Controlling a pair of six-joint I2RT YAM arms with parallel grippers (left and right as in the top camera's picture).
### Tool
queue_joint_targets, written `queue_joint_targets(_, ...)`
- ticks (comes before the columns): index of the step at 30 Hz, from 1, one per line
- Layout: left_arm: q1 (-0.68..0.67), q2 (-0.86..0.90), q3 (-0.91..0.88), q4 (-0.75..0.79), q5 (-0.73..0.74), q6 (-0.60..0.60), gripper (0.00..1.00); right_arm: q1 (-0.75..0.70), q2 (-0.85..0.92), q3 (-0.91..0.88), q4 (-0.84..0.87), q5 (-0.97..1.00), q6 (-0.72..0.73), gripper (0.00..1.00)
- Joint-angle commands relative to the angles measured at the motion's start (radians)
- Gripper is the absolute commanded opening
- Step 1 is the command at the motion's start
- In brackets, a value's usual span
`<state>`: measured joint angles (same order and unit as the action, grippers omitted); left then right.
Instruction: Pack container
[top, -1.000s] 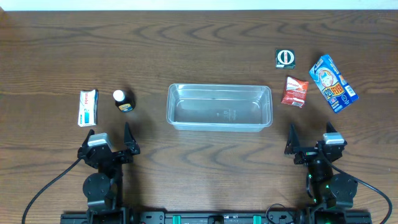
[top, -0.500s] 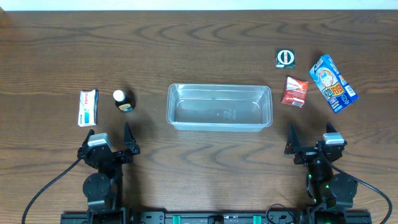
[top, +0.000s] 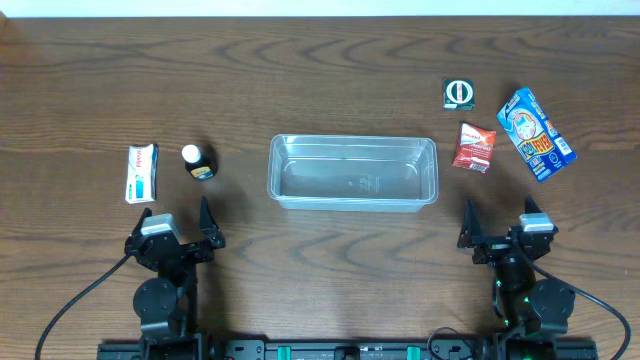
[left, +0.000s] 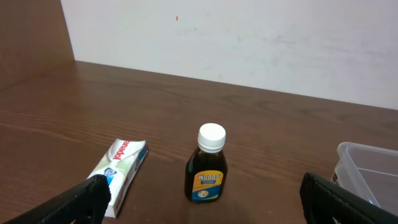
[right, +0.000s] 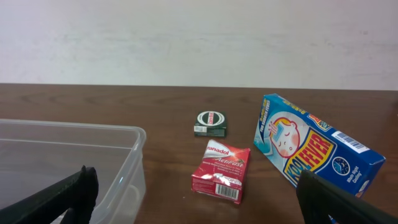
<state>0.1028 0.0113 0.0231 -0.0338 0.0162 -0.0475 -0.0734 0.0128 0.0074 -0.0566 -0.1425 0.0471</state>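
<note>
On the worktop the empty container lies at frame centre in the overhead view; the left gripper and right gripper, at the lower edge, are each spread wide and hold nothing. Recommended order: right arm takes the blue box at upper right, then the red packet and tin; left arm takes the white box and the upright bottle at centre left, gripped low to avoid tipping. The worktop is dark wood grain, flat and matt; a plain white wall stands behind it.
</note>
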Motion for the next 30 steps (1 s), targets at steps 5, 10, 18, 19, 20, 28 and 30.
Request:
queue_joint_targets(5,0.001,-0.005,-0.019,-0.039,-0.020,0.014,0.98,0.015,-0.005,-0.002,-0.004,-0.003,-0.011,0.99)
queue_joint_targets(10,0.001,-0.005,-0.019,-0.039,-0.020,0.014,0.98,0.015,-0.005,-0.002,-0.004,-0.003,-0.011,0.99)
queue_joint_targets(18,0.001,-0.005,-0.019,-0.039,-0.020,0.014,0.98,0.015,-0.005,-0.002,-0.004,-0.003,-0.011,0.99)
queue_joint_targets(19,0.001,-0.005,-0.019,-0.039,-0.020,0.014,0.98,0.015,-0.005,-0.002,-0.004,-0.001,-0.012,0.99)
queue_joint_targets(20,0.001,-0.005,-0.019,-0.039,-0.020,0.014,0.98,0.015,-0.005,-0.002,-0.004,0.026,-0.011,0.99)
queue_joint_targets(28,0.001,-0.005,-0.019,-0.039,-0.020,0.014,0.98,0.014,0.002,-0.001,0.340,0.008,-0.045,0.99)
queue_joint_targets(30,0.001,-0.005,-0.019,-0.039,-0.020,0.014,0.98,0.013,0.024,0.011,0.416,0.008,-0.064,0.99)
